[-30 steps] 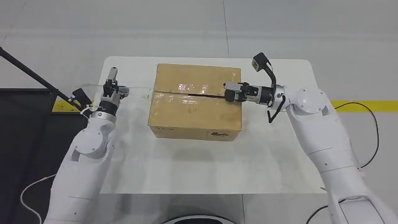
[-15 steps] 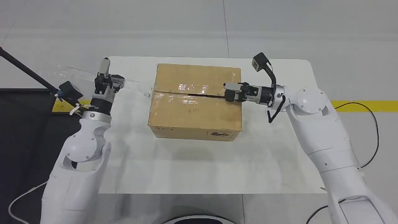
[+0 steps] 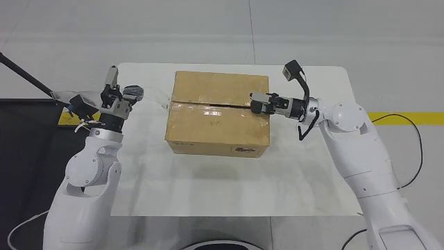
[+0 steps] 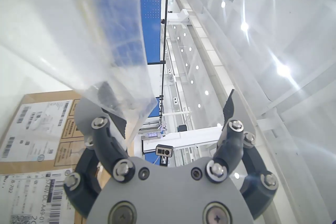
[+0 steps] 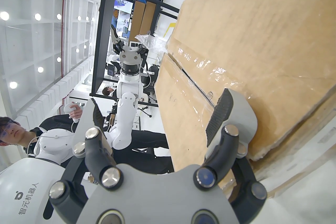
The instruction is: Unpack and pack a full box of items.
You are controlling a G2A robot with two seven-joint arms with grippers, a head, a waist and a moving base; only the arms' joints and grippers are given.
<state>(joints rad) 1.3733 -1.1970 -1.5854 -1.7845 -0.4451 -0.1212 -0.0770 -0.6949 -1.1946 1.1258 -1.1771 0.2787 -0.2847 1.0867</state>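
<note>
The left pincer (image 3: 114,92) stands at the left edge of the table (image 3: 208,180), tipped upward, its jaws spread wide with nothing clamped between them. A clear plastic film (image 4: 105,38) hangs across one of its fingers and trails away past that finger's tip. It seems to cling there rather than be gripped, though the wrist view is too hazy through the film to be sure. In the top view the crumpled film (image 3: 147,98) lies between this pincer and the box, near both.

The cardboard box (image 3: 218,114), the task's thing, sits on the table to the right of the left pincer and apart from it. It is closed, its two top flaps meeting along a taped seam (image 3: 208,102) that runs from one pincer towards the other. The side facing the left pincer carries printed labels (image 4: 34,125).

The right pincer (image 3: 255,101) hovers at the box's right end, level with the seam and pointing along it. Its jaws are wide apart and hold nothing: one finger lies close over the box top beside the seam, the other is clear of the box
</note>
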